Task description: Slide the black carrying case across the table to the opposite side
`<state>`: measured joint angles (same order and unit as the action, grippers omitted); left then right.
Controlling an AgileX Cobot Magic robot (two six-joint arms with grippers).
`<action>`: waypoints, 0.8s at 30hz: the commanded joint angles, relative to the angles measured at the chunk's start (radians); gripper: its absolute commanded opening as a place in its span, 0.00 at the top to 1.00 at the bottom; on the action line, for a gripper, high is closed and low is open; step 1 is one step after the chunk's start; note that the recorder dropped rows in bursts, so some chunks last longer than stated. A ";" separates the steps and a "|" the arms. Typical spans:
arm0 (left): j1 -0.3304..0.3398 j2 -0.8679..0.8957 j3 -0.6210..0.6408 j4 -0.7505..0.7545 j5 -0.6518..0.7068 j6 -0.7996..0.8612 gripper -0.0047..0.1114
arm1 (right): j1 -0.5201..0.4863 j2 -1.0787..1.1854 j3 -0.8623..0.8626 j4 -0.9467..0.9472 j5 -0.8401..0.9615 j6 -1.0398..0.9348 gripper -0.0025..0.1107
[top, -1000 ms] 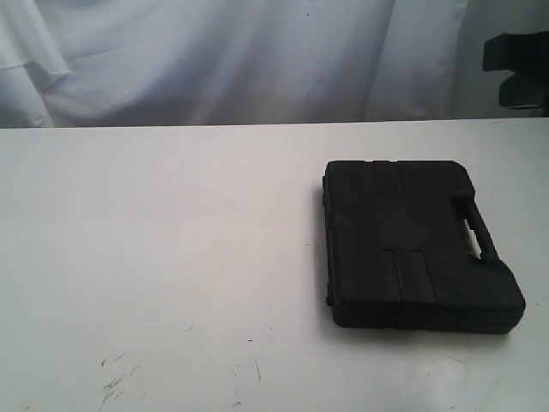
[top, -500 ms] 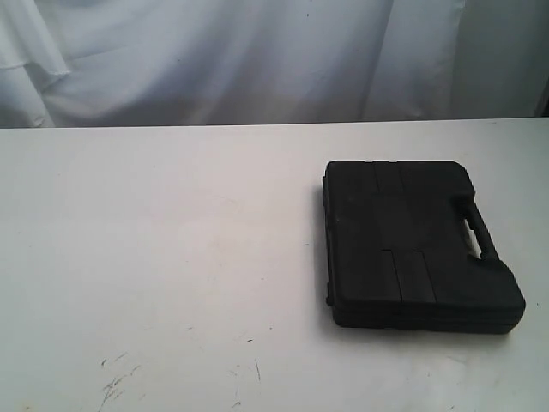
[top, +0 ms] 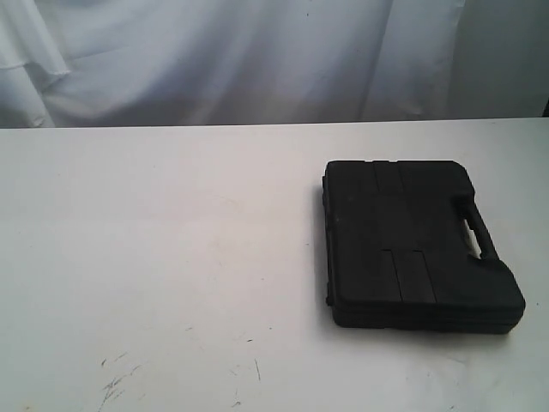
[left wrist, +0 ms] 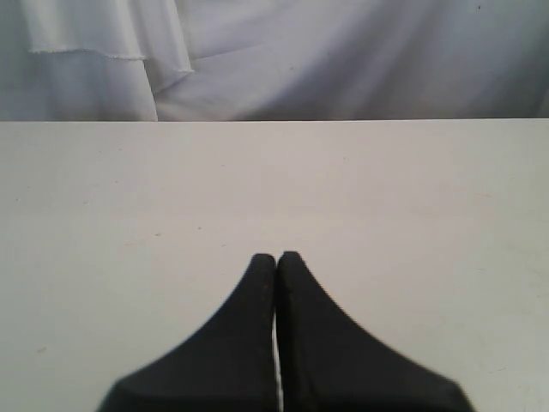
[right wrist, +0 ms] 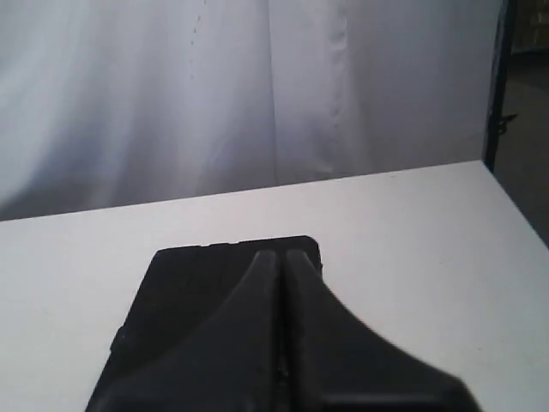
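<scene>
Left wrist view: how do the fingers (left wrist: pixel 249 326) sit?
Pressed together, holding nothing; the left gripper (left wrist: pixel 275 257) hangs over the table (left wrist: pixel 129 197). The right gripper (right wrist: pixel 281 254) is closed too, with the black carrying case (right wrist: pixel 189 283) just beyond its tips.
And the case?
Flat on the table's right side, handle (top: pixel 474 232) rightward.

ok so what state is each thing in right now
black carrying case: closed, lying flat on the right part of the table, nothing gripping it
left claw: shut, empty, over bare tabletop
right claw: shut, empty, pointing across the case
table: white, scuffed near the front edge
</scene>
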<state>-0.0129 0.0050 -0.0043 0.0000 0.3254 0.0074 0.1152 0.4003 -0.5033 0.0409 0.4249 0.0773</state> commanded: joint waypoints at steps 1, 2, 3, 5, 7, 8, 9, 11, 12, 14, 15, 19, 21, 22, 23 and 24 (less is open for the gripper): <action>0.003 -0.005 0.004 -0.013 -0.010 0.002 0.96 | -0.022 -0.148 0.092 -0.051 -0.033 -0.004 0.98; 0.003 -0.005 0.004 -0.013 -0.010 0.002 0.96 | -0.022 -0.187 0.115 -0.065 -0.031 0.001 0.98; 0.003 -0.005 0.004 -0.013 -0.010 0.002 0.96 | -0.022 -0.200 0.126 -0.076 -0.031 0.001 0.98; 0.003 -0.005 0.004 -0.013 -0.010 0.002 0.96 | -0.022 -0.220 0.143 -0.076 -0.030 0.001 0.98; 0.003 -0.005 0.004 -0.013 -0.010 0.002 0.96 | -0.022 -0.222 0.182 -0.076 -0.051 0.001 0.98; 0.003 -0.005 0.004 -0.013 -0.010 0.002 0.96 | -0.022 -0.222 0.199 -0.076 -0.068 0.006 0.98; 0.003 -0.005 0.004 -0.013 -0.010 0.002 0.96 | -0.022 -0.222 0.221 -0.074 -0.085 0.016 0.98; 0.003 -0.005 0.004 -0.013 -0.010 0.002 0.96 | -0.022 -0.222 0.263 -0.074 -0.122 0.026 0.98; 0.003 -0.005 0.004 -0.013 -0.010 0.002 0.96 | -0.022 -0.222 0.284 -0.067 -0.142 0.026 0.98; 0.003 -0.005 0.004 -0.013 -0.010 0.002 0.96 | -0.022 -0.222 0.319 -0.058 -0.177 0.026 0.98; 0.003 -0.005 0.004 -0.013 -0.010 0.002 0.96 | -0.022 -0.224 0.342 -0.058 -0.196 0.026 0.98; 0.003 -0.005 0.004 -0.013 -0.010 0.002 0.96 | -0.022 -0.262 0.407 -0.058 -0.222 0.026 0.98; 0.003 -0.005 0.004 -0.013 -0.010 0.002 0.96 | -0.022 -0.295 0.440 -0.058 -0.222 0.024 0.98; 0.003 -0.005 0.004 -0.013 -0.010 0.002 0.96 | -0.022 -0.309 0.455 -0.058 -0.222 0.019 0.98; 0.003 -0.005 0.004 -0.013 -0.010 0.002 0.96 | -0.023 -0.326 0.469 -0.058 -0.222 0.011 0.98; 0.003 -0.005 0.004 -0.013 -0.010 0.002 0.96 | -0.026 -0.339 0.478 -0.058 -0.222 0.009 0.98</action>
<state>-0.0129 0.0050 -0.0043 0.0000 0.3254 0.0074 0.0993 0.0956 -0.0570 -0.0204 0.2215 0.1028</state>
